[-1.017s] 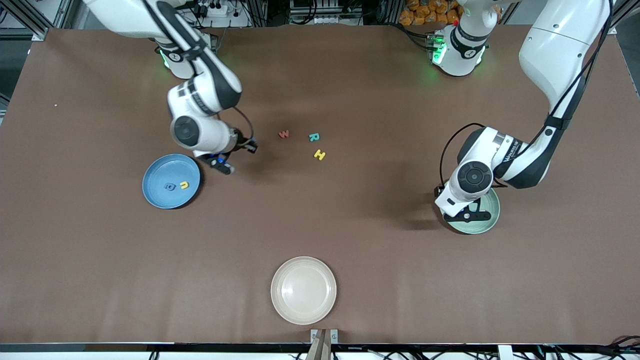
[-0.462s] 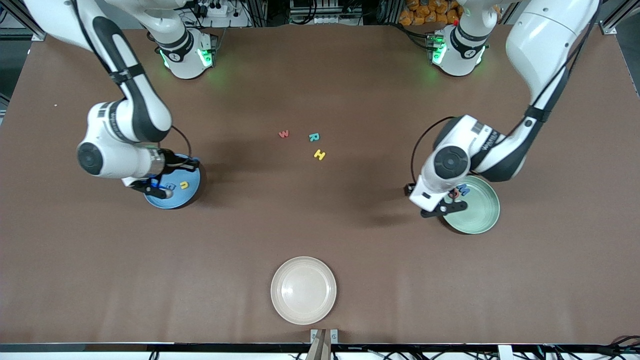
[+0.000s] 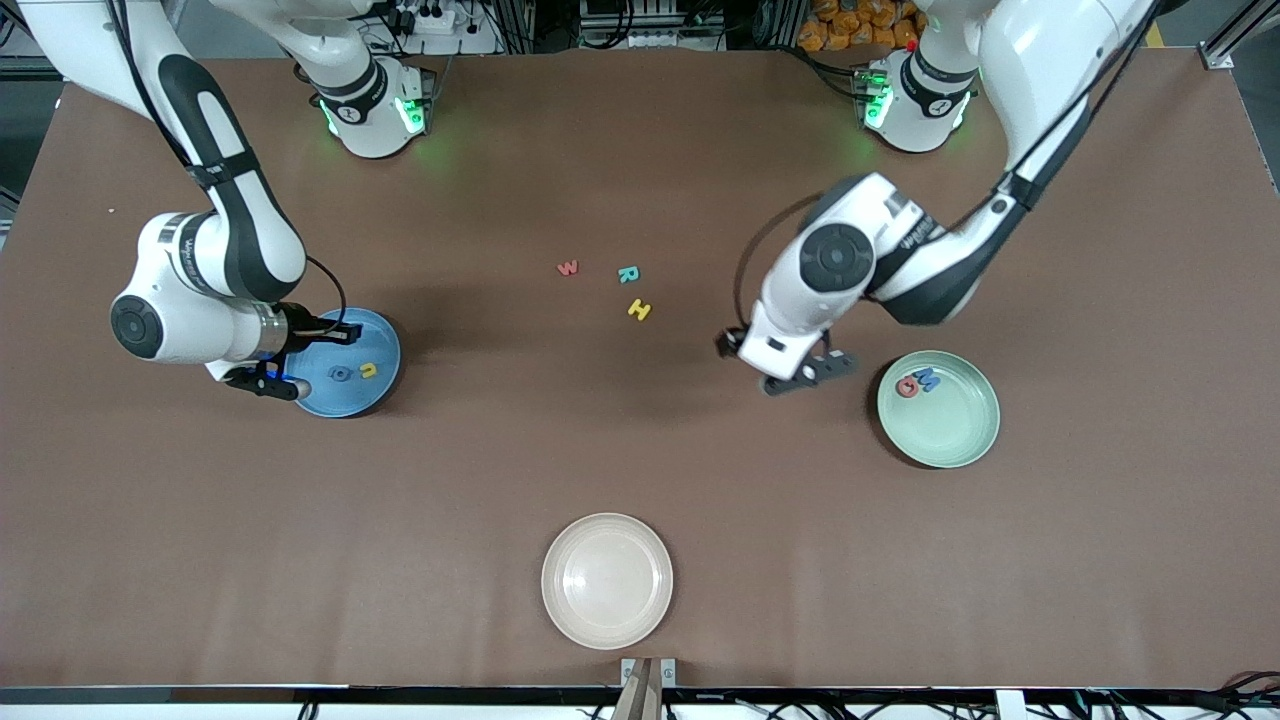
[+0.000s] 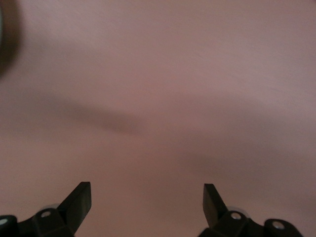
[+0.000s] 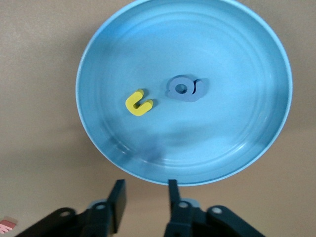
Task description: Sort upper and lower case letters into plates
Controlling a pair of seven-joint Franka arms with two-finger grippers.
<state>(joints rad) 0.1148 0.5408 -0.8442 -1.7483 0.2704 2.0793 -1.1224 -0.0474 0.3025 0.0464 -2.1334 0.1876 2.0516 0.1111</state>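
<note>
Blue plate [image 5: 237,148] holds a yellow u [image 5: 138,103] and a blue letter [image 5: 186,88]; right gripper [image 5: 144,190] above it slightly parted, empty; left gripper [image 4: 147,190] wide open over bare table [image 4: 158,74].

Bench [image 3: 640,470] covered with a matt brown sheet, like paper or thin cloth, smooth, with faint creases. Blue plate [image 5: 182,89] of glossy smooth plastic, with soft reflections and fine concentric rings. Mint green plate [image 3: 945,420] also smooth, with a slight sheen. Cream-white plate [image 3: 607,580] smooth and a little glossy, with a pale highlight in the middle. Letters, such as the yellow letter [image 5: 138,102] and the blue letter [image 5: 185,89] in the blue plate, matt and soft-looking, like foam. Arm shells [image 3: 210,300] of glossy white plastic with black parts. Jaws of both grippers of matt black plastic.
</note>
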